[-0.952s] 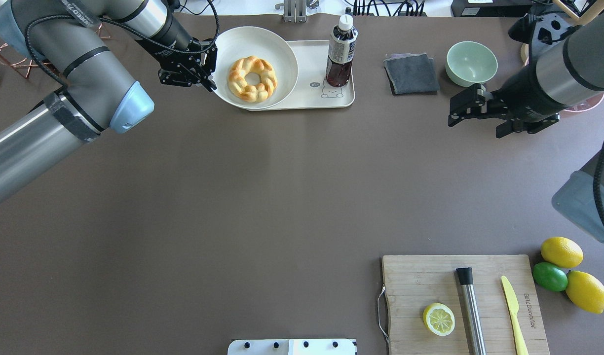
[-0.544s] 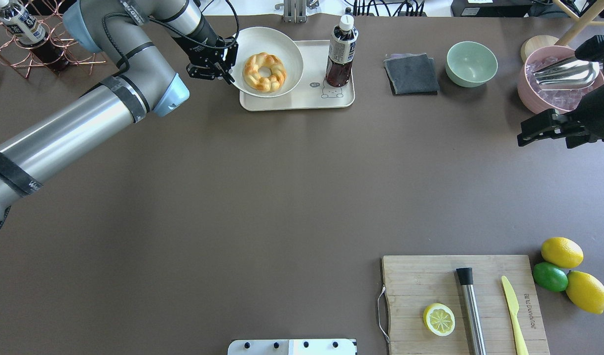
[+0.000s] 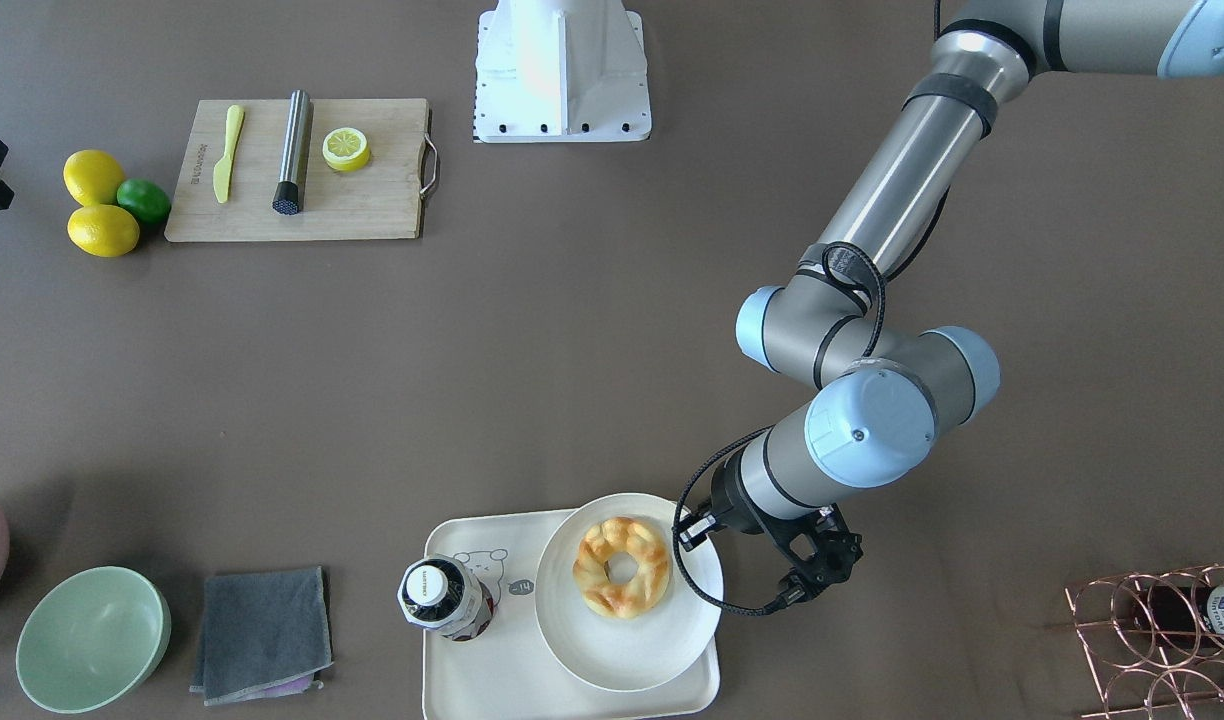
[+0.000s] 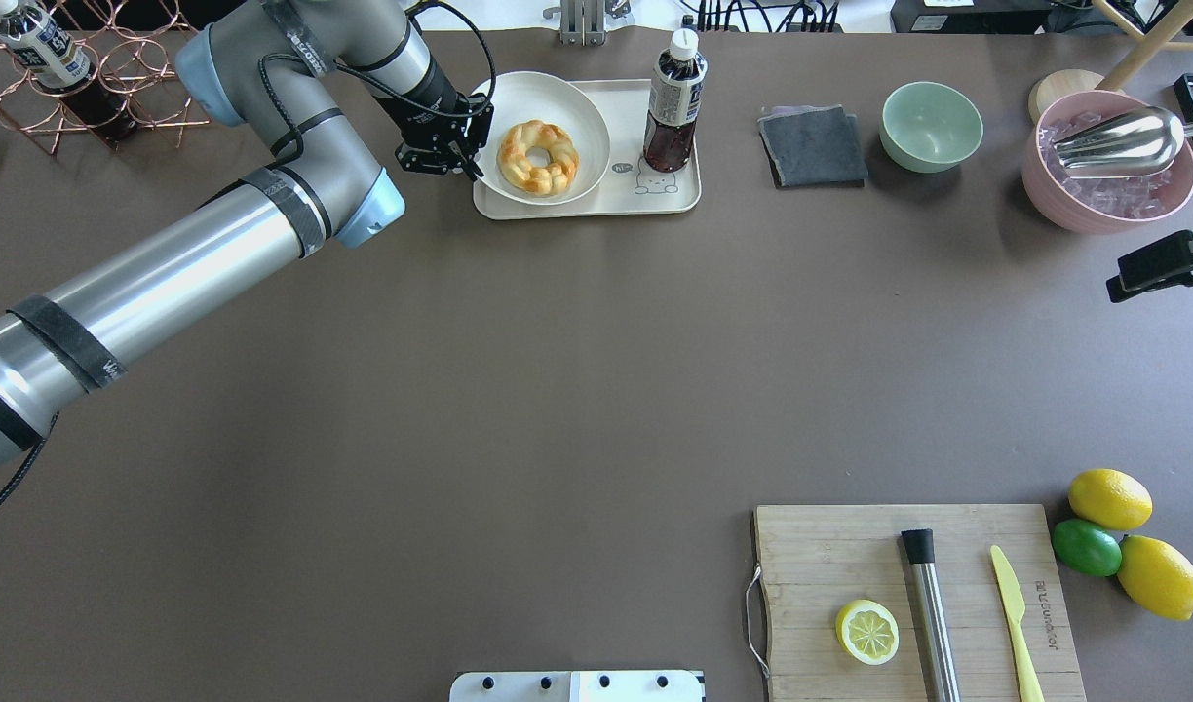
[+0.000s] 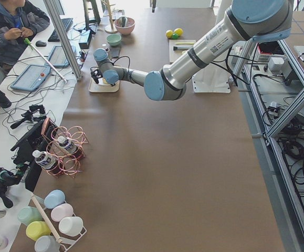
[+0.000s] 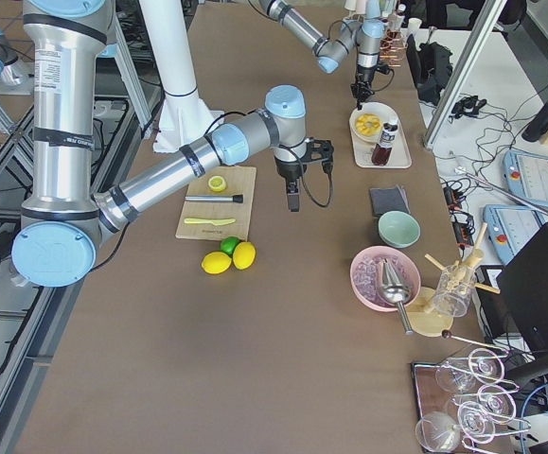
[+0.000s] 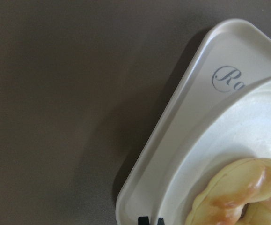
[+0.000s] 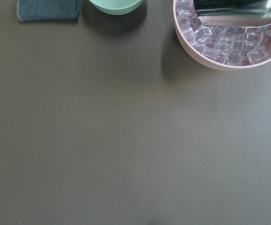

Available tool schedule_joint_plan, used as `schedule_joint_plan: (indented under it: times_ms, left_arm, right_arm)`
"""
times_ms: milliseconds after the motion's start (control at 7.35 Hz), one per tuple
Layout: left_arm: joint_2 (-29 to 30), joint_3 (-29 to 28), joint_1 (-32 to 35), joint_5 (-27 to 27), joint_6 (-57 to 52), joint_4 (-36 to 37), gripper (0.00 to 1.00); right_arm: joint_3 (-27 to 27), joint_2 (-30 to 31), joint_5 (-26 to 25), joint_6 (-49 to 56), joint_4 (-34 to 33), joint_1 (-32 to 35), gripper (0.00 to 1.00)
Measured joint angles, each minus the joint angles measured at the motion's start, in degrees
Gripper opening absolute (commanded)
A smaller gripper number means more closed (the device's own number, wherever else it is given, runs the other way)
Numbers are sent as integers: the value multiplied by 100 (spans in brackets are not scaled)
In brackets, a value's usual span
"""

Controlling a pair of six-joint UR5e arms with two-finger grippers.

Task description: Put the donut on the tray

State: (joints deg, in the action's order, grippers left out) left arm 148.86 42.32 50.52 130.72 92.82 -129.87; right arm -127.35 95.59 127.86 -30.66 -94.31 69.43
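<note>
Showing cursive lettering (image 7: 226, 79) on the tray (image 7: 182, 126) only in the wrist view. Clenching the plate (image 4: 582, 127) rim with the left tool (image 4: 465, 156), donut (image 4: 558, 171) lying inside; right tool (image 4: 1142, 273): empty, cannot tell whether open.

Bright, even light fell from above on the brown table (image 4: 558, 390), with a pale sheen toward its middle. Shadows were soft. The close wrist view of tray (image 7: 172, 140) and plate (image 7: 247, 126) was slightly blurred.
</note>
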Motion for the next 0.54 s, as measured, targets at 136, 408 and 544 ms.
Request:
schedule_joint_plan:
  times_ms: [136, 408, 544]
  left_arm:
    - [82, -99, -23, -146, 315, -151, 0]
    - [157, -199, -209, -638, 1044, -543, 0]
    - [159, -242, -256, -767, 1232, -658, 0]
  right_arm:
    - [-34, 54, 7, 18, 0, 36, 100]
    - [-60, 119, 10, 59, 0, 70, 100]
    - [-61, 130, 10, 88, 0, 79, 100]
